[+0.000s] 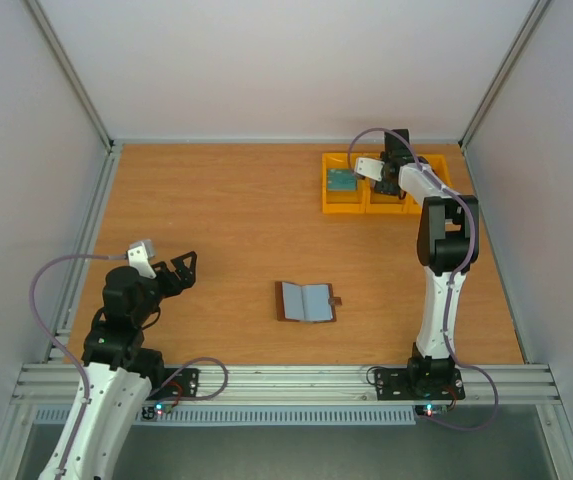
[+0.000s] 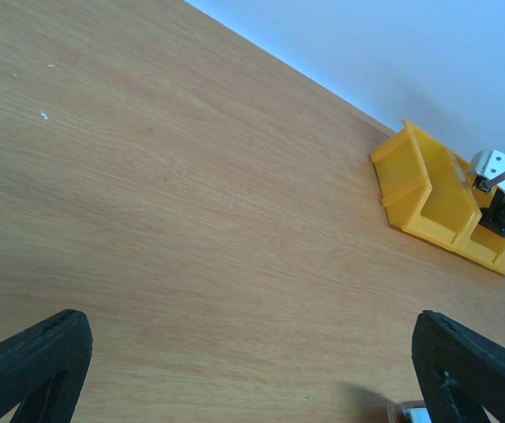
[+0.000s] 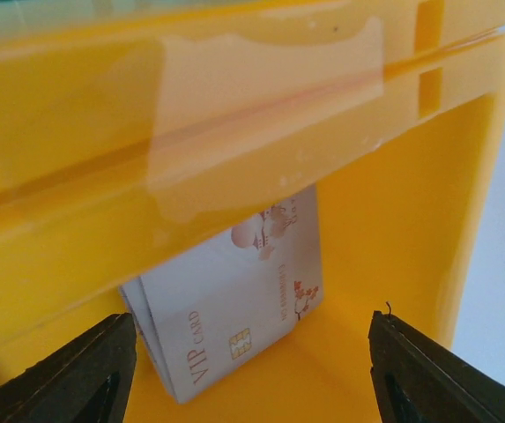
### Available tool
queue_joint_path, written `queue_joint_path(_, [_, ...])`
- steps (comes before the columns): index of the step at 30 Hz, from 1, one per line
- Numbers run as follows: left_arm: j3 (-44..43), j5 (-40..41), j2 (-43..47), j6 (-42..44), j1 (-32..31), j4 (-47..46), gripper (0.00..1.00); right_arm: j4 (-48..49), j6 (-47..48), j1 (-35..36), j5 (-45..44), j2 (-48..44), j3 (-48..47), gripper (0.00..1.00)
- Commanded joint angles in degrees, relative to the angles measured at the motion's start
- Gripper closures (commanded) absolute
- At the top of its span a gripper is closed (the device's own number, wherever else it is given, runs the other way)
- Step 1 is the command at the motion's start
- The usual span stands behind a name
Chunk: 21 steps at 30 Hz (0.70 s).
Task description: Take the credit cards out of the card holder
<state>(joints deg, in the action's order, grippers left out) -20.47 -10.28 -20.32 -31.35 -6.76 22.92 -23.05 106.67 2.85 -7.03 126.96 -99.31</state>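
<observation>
Right jaws: spread wide, low inside a yellow bin [image 3: 234,132], one finger on each side of the white card [image 3: 234,304]; touching neither the card nor anything else that shows; pinching nothing
Left jaws: spread wide over bare desk [image 2: 190,220] at the near left, well apart from everything
Cards: the white card lies aslant on the bin floor, its top edge hidden behind the bin's rim; a teal card [image 1: 342,181] sits in the leftmost bin; whether another card lies under the white one, cannot tell
Holder [image 1: 306,301]: open flat mid-desk, lining up, held by nothing; whether any card is left in its pockets is too small to tell
Risk, leaving the bin: the fingers sit below the rim; a slanted lift could catch a wall and drag or tip the light bins, spilling the cards
Risk, next pull: the holder is light and unpinned, with the left arm [image 1: 116,330] far off; a tight card would likely drag the holder along or fold it shut instead of sliding free
Risk, stopping early: a pocket judged empty from above may hide a card
</observation>
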Motion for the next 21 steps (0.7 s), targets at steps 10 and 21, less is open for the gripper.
queue_joint_path(10, [0.61,-1.05,0.86,-0.05,0.35,-3.15,0.01,-1.91,-7.05,0.14,2.79,-10.07,-0.48,0.02])
queue_joint_path(21, [-5.22,-1.97,0.35,5.58,0.35,-1.02,0.01,14.74,-59.53,-1.28,14.99,-46.39,26.36,0.01])
